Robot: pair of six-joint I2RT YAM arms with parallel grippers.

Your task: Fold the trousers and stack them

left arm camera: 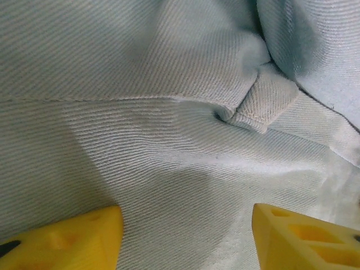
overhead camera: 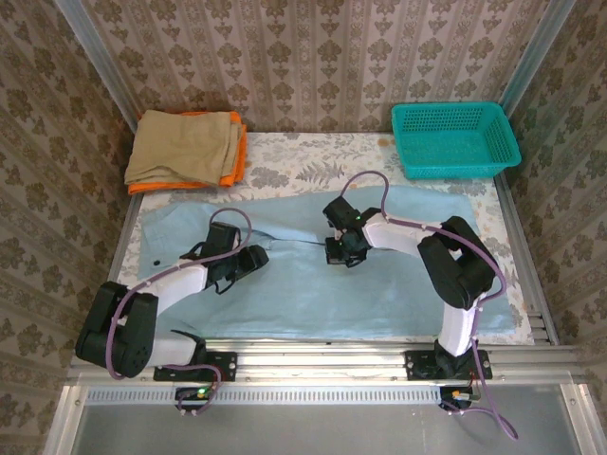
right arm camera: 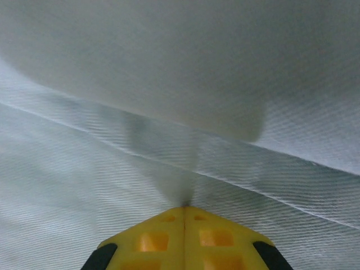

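Trousers: pale light-blue pair in soft cloth, spread flat across the table and covering most of its near and middle area. Long axis runs left to right, nearly the table's full width. From the top view I cannot tell which end is the waist. A thin crease or cloth edge runs between the two grippers.

Left gripper: down on the left half of the trousers. Its wrist view shows the left gripper with yellow wedge-shaped fingers set wide apart, nothing between them. Trousers beneath are a fine diagonal twill, gently rumpled. A stitched seam runs across the upper part, and a small folded tab of the same cloth sits where layers meet at upper right.

Right gripper: near the table's middle, on the far part of the trousers. Its wrist view shows the right gripper with yellow fingers pressed together, tips at the cloth. Cannot tell if any cloth is caught at the tip. Trousers here show the same twill, a straight seam line, and a blurred fold of cloth across the top.

Far left corner: a tan-beige folded cloth lies on an orange folded cloth. Far right corner: a teal plastic mesh basket, rectangular. The table has a pale floral surface.
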